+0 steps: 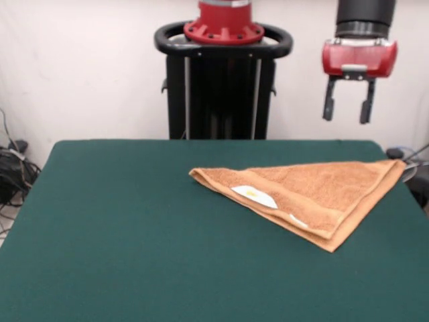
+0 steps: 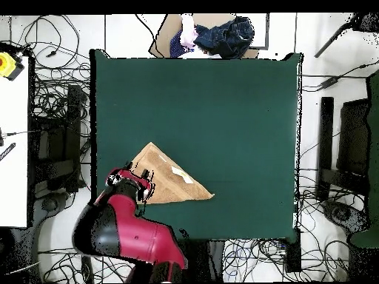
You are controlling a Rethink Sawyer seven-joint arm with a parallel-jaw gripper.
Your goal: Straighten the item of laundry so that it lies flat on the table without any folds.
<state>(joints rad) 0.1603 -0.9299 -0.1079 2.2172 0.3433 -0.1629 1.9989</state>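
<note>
Tangled cables (image 2: 52,103) and equipment surround the table.

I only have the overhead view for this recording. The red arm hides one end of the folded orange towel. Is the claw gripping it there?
Observer: No. From the front, the claw hangs in the air above the light orange terry-cloth towel and is clear of it.
Operator: Open or shut?
Observer: Open. There is a plain gap between its two dark fingers.
Operator: And the hidden end of the towel?
Observer: It is a corner of the folded triangle. It reaches about to the side edge of the wide dark green felt-topped table.
</note>
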